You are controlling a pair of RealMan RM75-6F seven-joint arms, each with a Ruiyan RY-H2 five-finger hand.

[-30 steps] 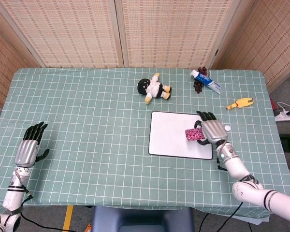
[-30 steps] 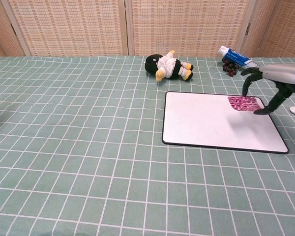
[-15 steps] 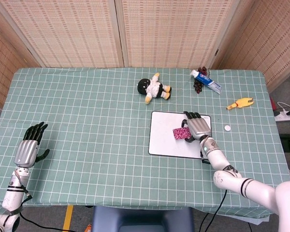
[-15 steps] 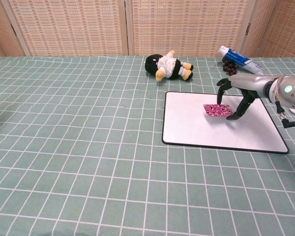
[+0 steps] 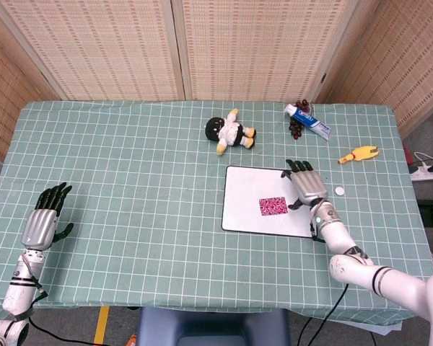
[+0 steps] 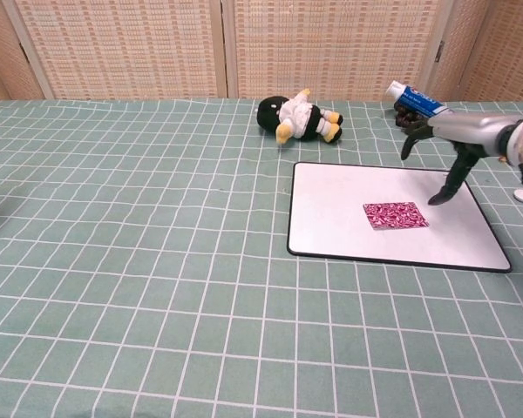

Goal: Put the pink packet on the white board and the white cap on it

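- The pink packet (image 5: 274, 206) lies flat in the middle of the white board (image 5: 238, 209). My right hand (image 5: 305, 188) hangs just beside it, fingers (image 6: 442, 193) apart and holding nothing.
- The white cap (image 5: 339, 191) sits on the surface, off the board's right edge.
- It is tiny. I think I may flick it away.
- My hand could bump the packet and slide it.
- My left hand (image 5: 45, 222) rests far away, fingers apart.
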